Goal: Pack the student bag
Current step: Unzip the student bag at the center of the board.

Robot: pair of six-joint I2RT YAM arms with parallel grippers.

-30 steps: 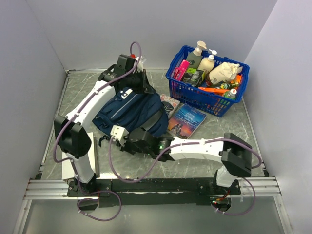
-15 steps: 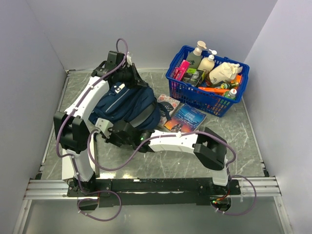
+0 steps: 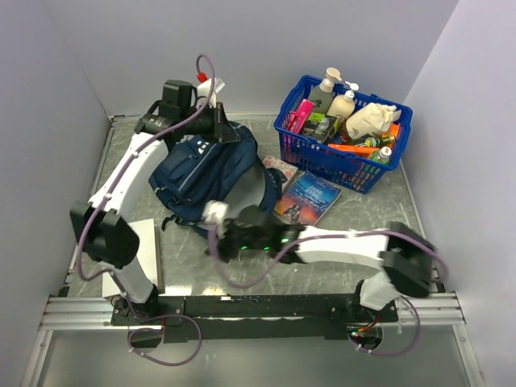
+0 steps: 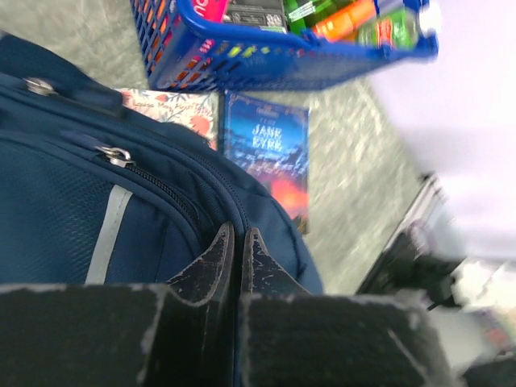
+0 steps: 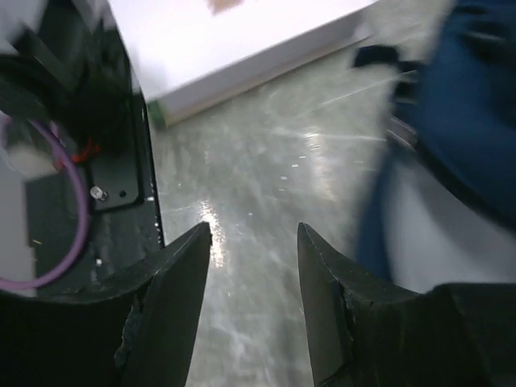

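Student bag [image 3: 205,173] fabric appears pinched by the closed left gripper [image 4: 239,232] at the bag's 12 o'clock edge; the right gripper [image 5: 252,234] is held open and empty at its 6 o'clock. The bag is laid at the table's [image 3: 363,218] 10 o'clock, and so thin a pinch could be lost if tugged.

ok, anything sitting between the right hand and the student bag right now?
Nothing visible. The right hand hangs open over the table, with the student bag just off to one side. Only tabletop lies between them.
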